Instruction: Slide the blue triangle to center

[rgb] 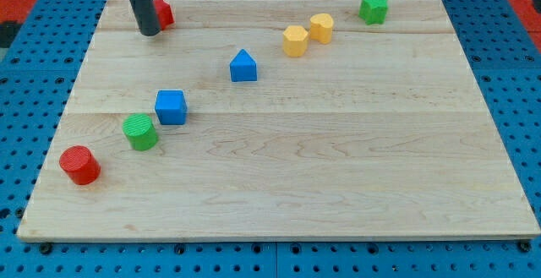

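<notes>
The blue triangle [243, 66] lies on the wooden board [338, 168], above and left of its middle. My tip [150, 32] is at the board's top left, well to the left of the blue triangle and a little higher in the view. The tip stands just in front of a red block [163, 12], partly hiding it. It touches no blue block.
A blue cube [171, 107], a green cylinder [140, 132] and a red cylinder [80, 164] run in a line toward the bottom left. Two yellow blocks [295, 40] [321, 27] sit right of the triangle. A green block [374, 8] is at the top right.
</notes>
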{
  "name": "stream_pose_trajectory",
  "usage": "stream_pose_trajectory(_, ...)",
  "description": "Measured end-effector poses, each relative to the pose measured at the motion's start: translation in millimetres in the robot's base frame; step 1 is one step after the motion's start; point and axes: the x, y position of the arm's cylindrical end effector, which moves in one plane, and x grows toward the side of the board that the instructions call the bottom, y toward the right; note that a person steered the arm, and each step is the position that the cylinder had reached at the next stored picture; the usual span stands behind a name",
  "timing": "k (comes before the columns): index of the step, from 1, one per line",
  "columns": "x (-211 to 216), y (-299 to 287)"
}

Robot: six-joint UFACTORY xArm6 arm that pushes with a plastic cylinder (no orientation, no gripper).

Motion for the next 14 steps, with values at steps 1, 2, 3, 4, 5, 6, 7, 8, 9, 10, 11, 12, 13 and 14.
stream_pose_trajectory(1,-6.1,15.5)
stream_pose_trajectory(2,-7.8,15.5)
stream_pose_trajectory(3,-7.8,16.8)
stream_pose_trajectory(4,-3.7,20.7)
stream_pose_trajectory(5,28.5,62.6)
stream_pose_trajectory(6,28.7,85.1)
stream_pose_trajectory(7,28.7,102.3)
stream_pose_trajectory(8,28.7,109.8)
stream_pose_trajectory(9,28.7,119.6)
stream_pose_trajectory(10,31.8,137.1)
stream_pose_trajectory(11,34.6,136.1)
stream_pose_trajectory(12,36.5,133.9)
stream_pose_trajectory(13,37.9,133.2)
stream_pose_trajectory(14,55.6,125.0)
